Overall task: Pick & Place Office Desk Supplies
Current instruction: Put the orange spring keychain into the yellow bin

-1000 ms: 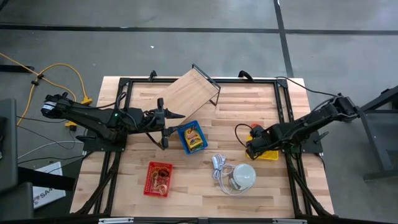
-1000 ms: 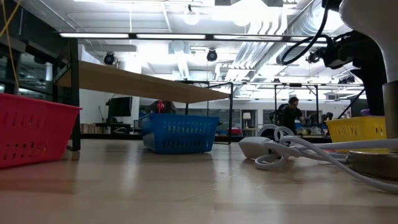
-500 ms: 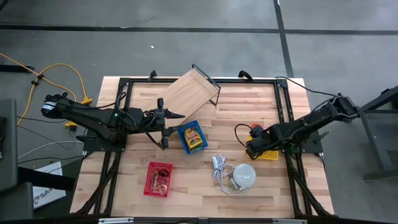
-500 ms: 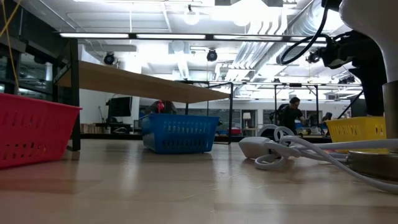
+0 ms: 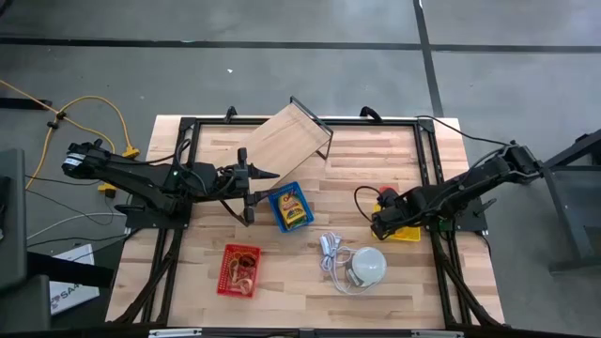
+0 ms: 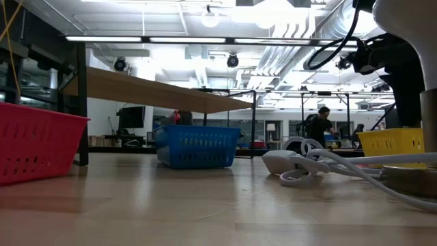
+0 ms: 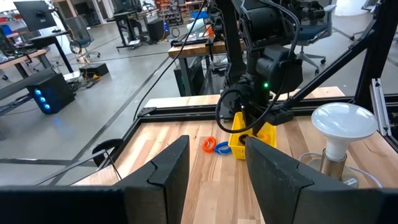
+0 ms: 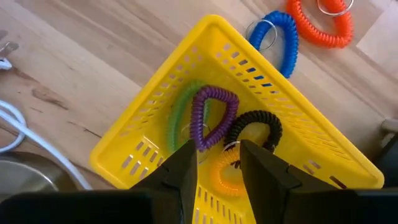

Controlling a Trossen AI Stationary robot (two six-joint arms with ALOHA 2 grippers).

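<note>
Right pincer (image 8: 214, 163) jaws parted since earlier, empty; purple coil (image 8: 211, 116) in yellow basket (image 8: 155, 118), long axis toward pincer.

Purple (image 8: 211, 115), green (image 8: 180, 115), black (image 8: 255, 127), orange coil bands (image 8: 227, 174) in yellow basket (image 8: 155, 149).

Low view: red basket (image 6: 34, 140) sat at the near left on the bench (image 6: 171, 205), blue basket (image 6: 196, 146) farther back near centre, yellow basket (image 6: 395, 142) at the right. A tilted wooden board (image 6: 157, 92) on a dark frame spanned above the blue basket. White cord (image 6: 321, 164) lay coiled on the bench between blue and yellow baskets, running toward a white dome's metal base (image 6: 416, 174) at the right edge. Dark arm (image 6: 399, 65) came down over the yellow basket; its tool was hidden. A person (image 6: 319, 123) stood in the room behind.
</note>
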